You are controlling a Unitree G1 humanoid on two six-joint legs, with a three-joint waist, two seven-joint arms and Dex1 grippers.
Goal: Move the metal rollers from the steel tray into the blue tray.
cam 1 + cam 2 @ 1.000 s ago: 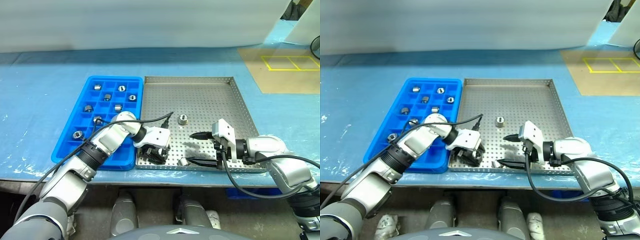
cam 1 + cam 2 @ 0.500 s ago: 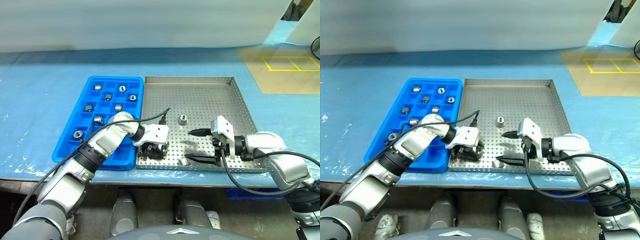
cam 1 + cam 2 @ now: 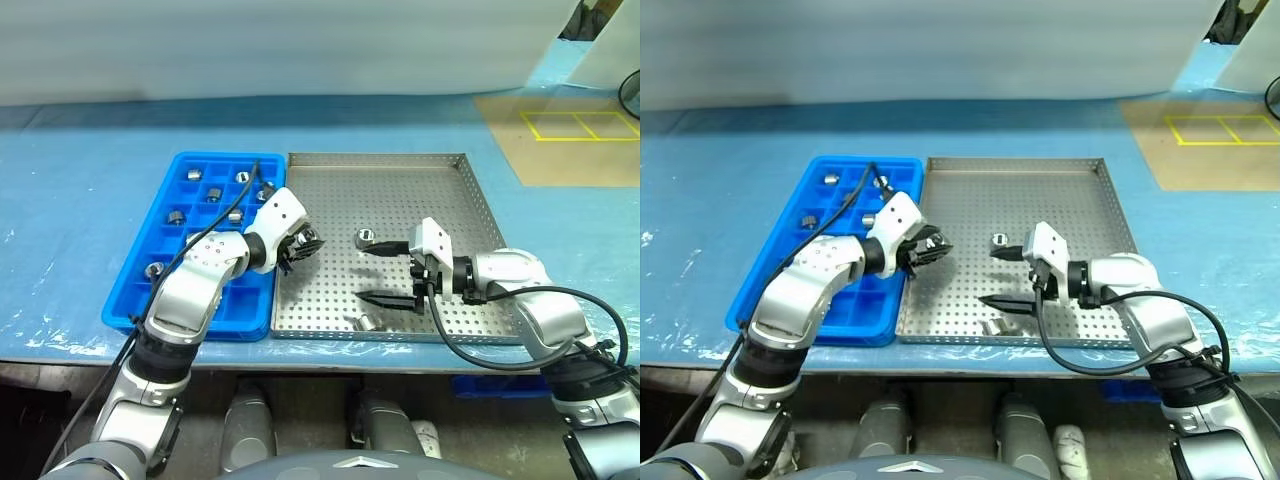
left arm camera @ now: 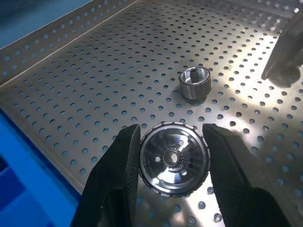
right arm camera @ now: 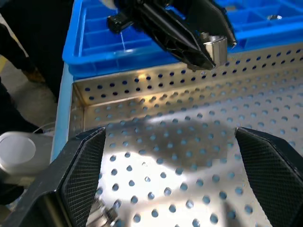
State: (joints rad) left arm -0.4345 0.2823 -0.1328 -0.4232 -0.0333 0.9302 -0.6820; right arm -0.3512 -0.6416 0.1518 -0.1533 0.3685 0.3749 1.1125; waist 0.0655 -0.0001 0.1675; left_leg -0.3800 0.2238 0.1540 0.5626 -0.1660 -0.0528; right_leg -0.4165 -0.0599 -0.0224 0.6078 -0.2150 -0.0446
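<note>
The left gripper (image 4: 171, 158) is clamping one metal roller (image 4: 171, 159) between its two black fingers (image 4: 118, 175), holding it above the left edge of the steel tray (image 3: 440, 185), close to the rim it shares with the blue tray (image 3: 130, 300). The roller is sitting face-on to the wrist camera, its central hole plainly showing.

The right gripper (image 3: 385, 272) is reaching in level over the middle of the steel tray with its jaws spread wide and nothing between them.

About seven rollers are already lying in separate compartments in the far half of the blue tray, one to a cell; the arm is hiding part of the tray, so the count is uncertain. Two loose rollers are waiting on the perforated floor: one (image 3: 366, 238) near the middle, just beside the right gripper's far finger, and another (image 3: 365, 322) close to the near rim.

By my judgement the job is well past halfway: the held roller needs placing in a free compartment, then the last two need carrying over.
</note>
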